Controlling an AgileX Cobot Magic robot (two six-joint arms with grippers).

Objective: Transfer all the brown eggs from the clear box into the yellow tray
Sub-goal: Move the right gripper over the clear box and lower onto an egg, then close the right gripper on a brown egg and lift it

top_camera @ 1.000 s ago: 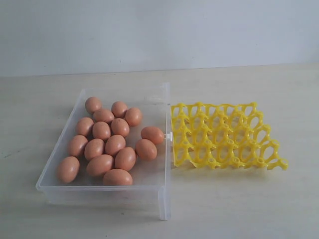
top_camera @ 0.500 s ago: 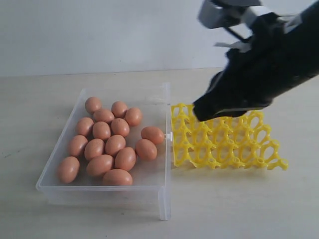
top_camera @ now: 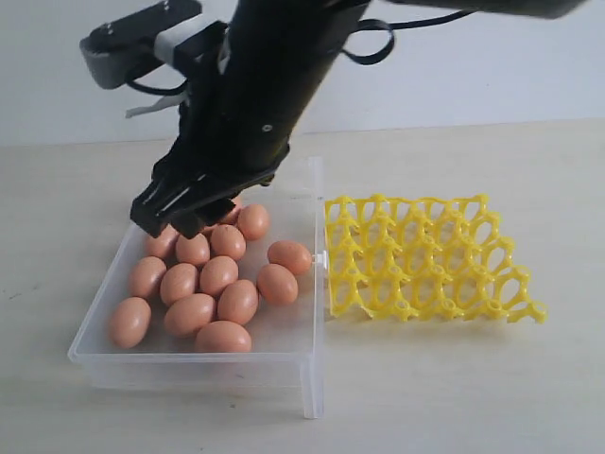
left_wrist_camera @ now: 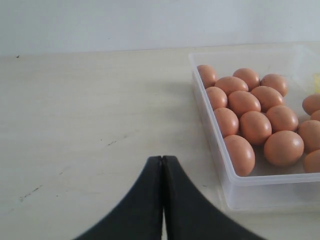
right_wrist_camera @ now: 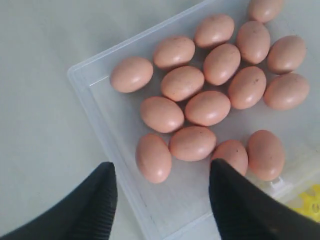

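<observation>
many brown eggs [right_wrist_camera: 207,107] lie below the spread right gripper [right_wrist_camera: 161,172], apparently untouched.

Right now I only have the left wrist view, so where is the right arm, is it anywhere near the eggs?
Observer: Yes. The right fingers hang over the far part of the clear box, above the brown eggs.
Operator: Are they open or closed?
Observer: Open. In the right wrist view they stand wide apart and hold no egg.
Operator: Is anything in the yellow tray?
Observer: No, the yellow tray beside the box is empty. Every egg I can see lies in the box.
</observation>
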